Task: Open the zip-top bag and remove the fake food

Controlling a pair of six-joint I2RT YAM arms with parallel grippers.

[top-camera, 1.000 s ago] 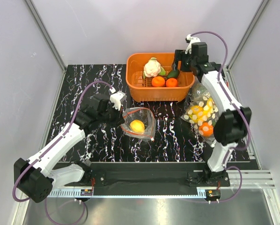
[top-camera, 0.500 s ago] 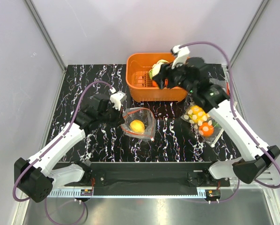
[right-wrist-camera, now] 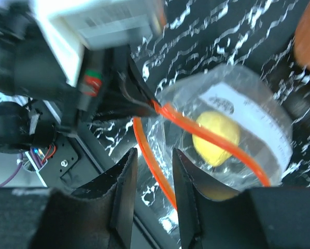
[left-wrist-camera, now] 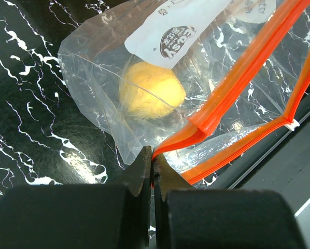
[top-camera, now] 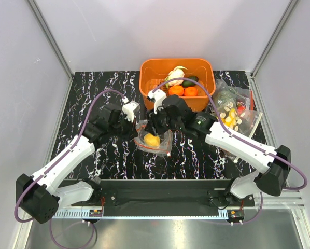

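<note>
Left gripper (left-wrist-camera: 152,158) is pinched tight on a corner of the clear crinkly zip-top bag (left-wrist-camera: 93,78), right on its red-orange zip strip (left-wrist-camera: 248,66). The bag lies mouth gaping on the black, white-veined marble-look table (left-wrist-camera: 25,104), just in front of the orange plastic basket (top-camera: 196,61). Inside sits a lumpy, rounded yellow fake fruit (left-wrist-camera: 151,89). Right gripper (right-wrist-camera: 153,166) has its jaws a narrow gap apart, and the strip's other lip runs between them.

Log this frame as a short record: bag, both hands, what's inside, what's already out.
Bag: on table, mouth open
Left hand: shut on corner of zip strip
Right hand: above bag mouth, jaws apart, nothing gripped
Inside bag: one yellow piece
Basket: cauliflower, two oranges, one dark green piece
</note>
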